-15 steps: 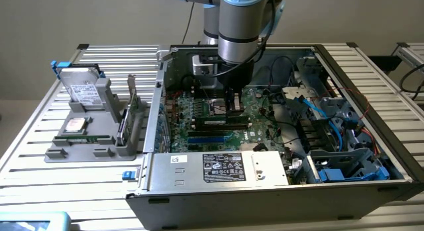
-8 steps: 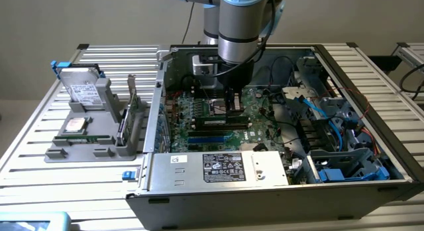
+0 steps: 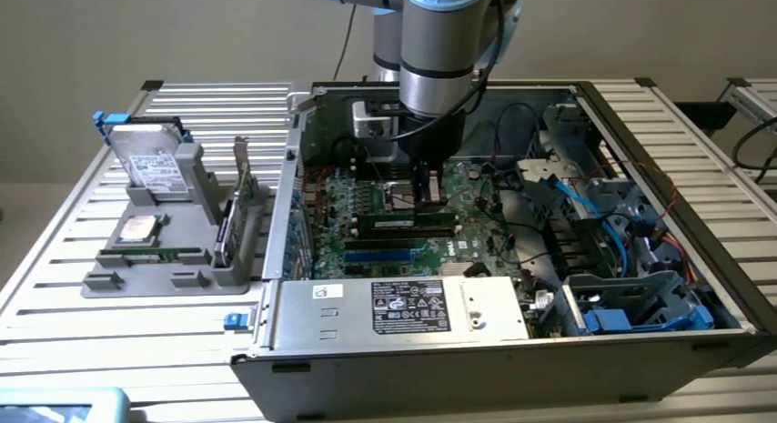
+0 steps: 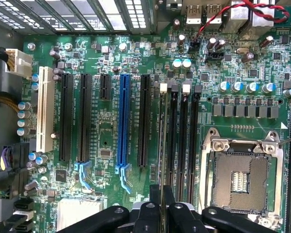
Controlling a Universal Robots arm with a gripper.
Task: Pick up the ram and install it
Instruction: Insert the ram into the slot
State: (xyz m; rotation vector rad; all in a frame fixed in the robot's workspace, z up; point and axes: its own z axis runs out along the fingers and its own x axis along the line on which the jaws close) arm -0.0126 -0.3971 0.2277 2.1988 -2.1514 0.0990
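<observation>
My gripper (image 3: 421, 200) reaches down into the open computer case (image 3: 631, 105), over the green motherboard (image 3: 364, 250). It is shut on the ram (image 3: 407, 225), a long narrow stick that lies level just above the board. In the wrist view the ram (image 4: 161, 145) shows edge-on as a thin line running away from the gripper (image 4: 161, 196). It is lined up along the first of the black memory slots (image 4: 173, 136), beside a long black card slot (image 4: 144, 121). I cannot tell whether it touches the slot.
A blue card slot (image 4: 122, 121) and an open processor socket (image 4: 240, 170) flank the memory slots. The power supply (image 3: 401, 305) and a drive cage with blue cables (image 3: 631, 305) crowd the case front. Outside, a grey holder (image 3: 158, 273) carries a hard drive (image 3: 152, 159) and an upright card (image 3: 239, 200).
</observation>
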